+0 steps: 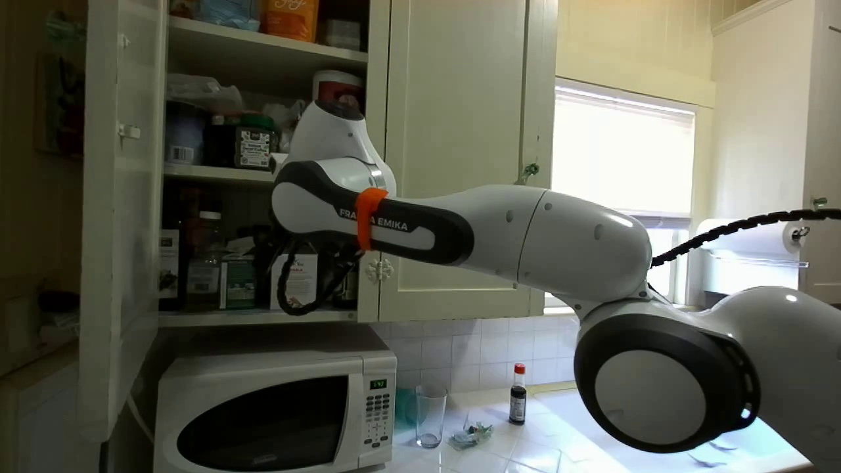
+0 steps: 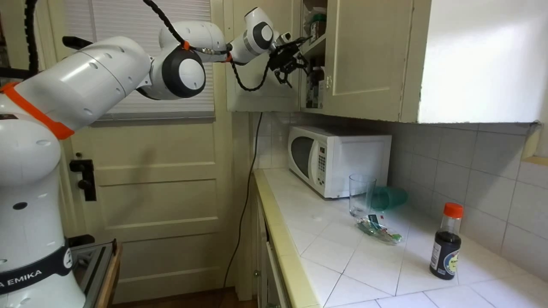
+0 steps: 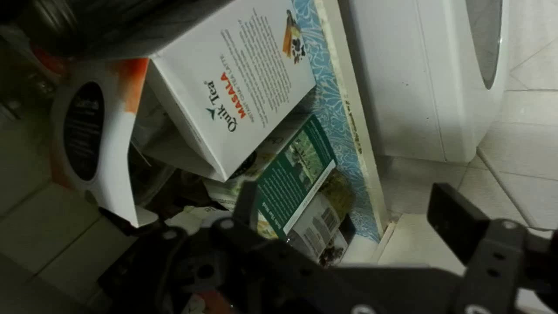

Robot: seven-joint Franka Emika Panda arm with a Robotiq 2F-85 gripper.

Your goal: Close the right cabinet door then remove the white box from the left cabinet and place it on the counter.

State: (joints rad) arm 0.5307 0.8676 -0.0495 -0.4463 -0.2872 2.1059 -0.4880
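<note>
Closest to the lens, across the bottom of the wrist view: black claw (image 3: 349,211), spread wide. Just beyond, upper middle of the frame: white box (image 3: 248,87), on the bottom shelf (image 3: 360,131) of the left cabinet (image 1: 378,79). Printed with "Quik Tea", "MASALA" in red and "INSTANT CHAI TEA LATTE", then a paragraph too small to read. At left, just beside: white-and-orange flap (image 3: 93,135) with a dark oval; cannot tell whether part of the same box. Below, green box (image 3: 301,170), lettering blurred, and clear container (image 3: 316,224) with a barcode.

In an exterior view, upper left: jar (image 1: 255,141) with a green lid and small-print label, on the middle shelf (image 1: 217,173); above, orange package (image 1: 292,20), cut by the frame edge. Far left, swung-out door (image 1: 125,263); upper middle, right cabinet door (image 1: 460,118), closed. Across the arm (image 1: 585,236), "FRA…A EMIKA", partly covered by an orange band (image 1: 369,220).

On the counter (image 2: 346,273), in an exterior view: microwave (image 2: 357,162), clear glass (image 2: 361,194), green cup (image 2: 391,197) on its side, plastic packet (image 2: 379,230); at lower right, red-capped bottle (image 2: 446,254) holding dark liquid, with a yellow-and-blue label.
</note>
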